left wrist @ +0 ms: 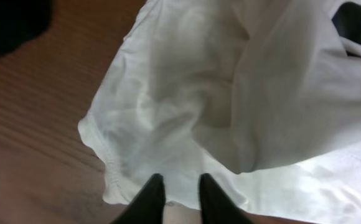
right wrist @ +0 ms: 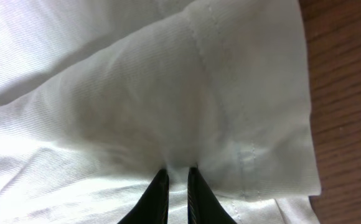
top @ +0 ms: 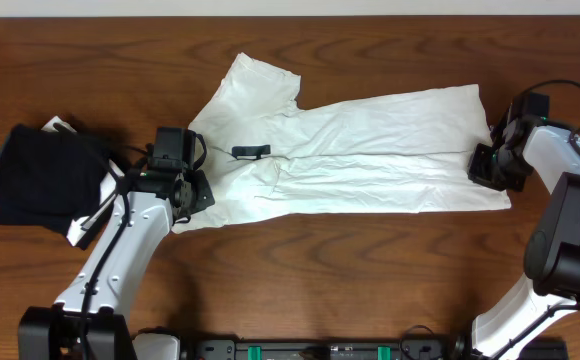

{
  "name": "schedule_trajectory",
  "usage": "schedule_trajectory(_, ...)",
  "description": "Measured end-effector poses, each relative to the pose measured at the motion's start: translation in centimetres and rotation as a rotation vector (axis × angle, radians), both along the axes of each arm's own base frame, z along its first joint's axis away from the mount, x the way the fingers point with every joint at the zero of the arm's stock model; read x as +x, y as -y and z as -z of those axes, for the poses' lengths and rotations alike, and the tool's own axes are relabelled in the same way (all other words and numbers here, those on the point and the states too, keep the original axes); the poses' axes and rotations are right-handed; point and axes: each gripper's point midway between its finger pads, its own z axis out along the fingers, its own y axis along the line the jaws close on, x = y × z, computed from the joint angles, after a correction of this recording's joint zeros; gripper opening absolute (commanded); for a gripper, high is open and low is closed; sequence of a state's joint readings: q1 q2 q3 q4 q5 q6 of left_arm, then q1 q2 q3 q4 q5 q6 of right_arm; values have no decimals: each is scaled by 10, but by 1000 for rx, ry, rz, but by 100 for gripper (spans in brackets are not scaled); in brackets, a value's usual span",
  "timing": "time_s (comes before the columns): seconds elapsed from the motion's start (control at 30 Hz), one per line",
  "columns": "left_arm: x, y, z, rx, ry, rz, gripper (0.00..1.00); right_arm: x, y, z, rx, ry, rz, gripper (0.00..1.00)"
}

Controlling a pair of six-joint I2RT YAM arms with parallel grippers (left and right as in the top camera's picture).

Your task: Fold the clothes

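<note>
Both low: left pincer (left wrist: 179, 182) parted, right pincer (right wrist: 177, 172) pinching T-shirt (top: 370, 150) hem.

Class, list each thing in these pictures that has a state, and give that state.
T-shirt: laid out lengthwise, wrinkled, one sleeve sticking out.
Dark garment: bunched at the far left, untouched.
Left claw: slightly open at the T-shirt's edge.
Right claw: shut on the T-shirt near its hem.
</note>
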State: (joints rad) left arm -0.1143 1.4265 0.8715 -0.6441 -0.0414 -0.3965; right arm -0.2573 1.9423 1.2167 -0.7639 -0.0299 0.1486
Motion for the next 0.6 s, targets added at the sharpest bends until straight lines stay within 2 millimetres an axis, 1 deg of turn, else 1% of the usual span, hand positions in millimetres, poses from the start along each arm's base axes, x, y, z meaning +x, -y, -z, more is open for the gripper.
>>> schedule_trajectory(0.03,0,2,-1,-9,2,2,6,0,0,0,0,0,0,11)
schedule_trajectory(0.13,6,13,-9,-67,38,35,6,0,0,0,0,0,0,11)
schedule_trajectory(0.2,23,27,-27,-137,134,83,6,0,0,0,0,0,0,11)
schedule_trajectory(0.27,39,44,-51,-218,237,138,6,0,0,0,0,0,0,11)
schedule_trajectory(0.33,48,57,-67,-281,295,184,6,0,0,0,0,0,0,11)
schedule_trajectory(0.37,49,63,-71,-307,304,202,6,0,0,0,0,0,0,11)
schedule_trajectory(0.4,50,67,-72,-329,301,214,6,0,0,0,0,0,0,11)
schedule_trajectory(0.47,48,71,-65,-355,272,224,6,0,0,0,0,0,0,11)
schedule_trajectory(0.6,44,80,-31,-403,155,225,6,0,0,0,0,0,0,11)
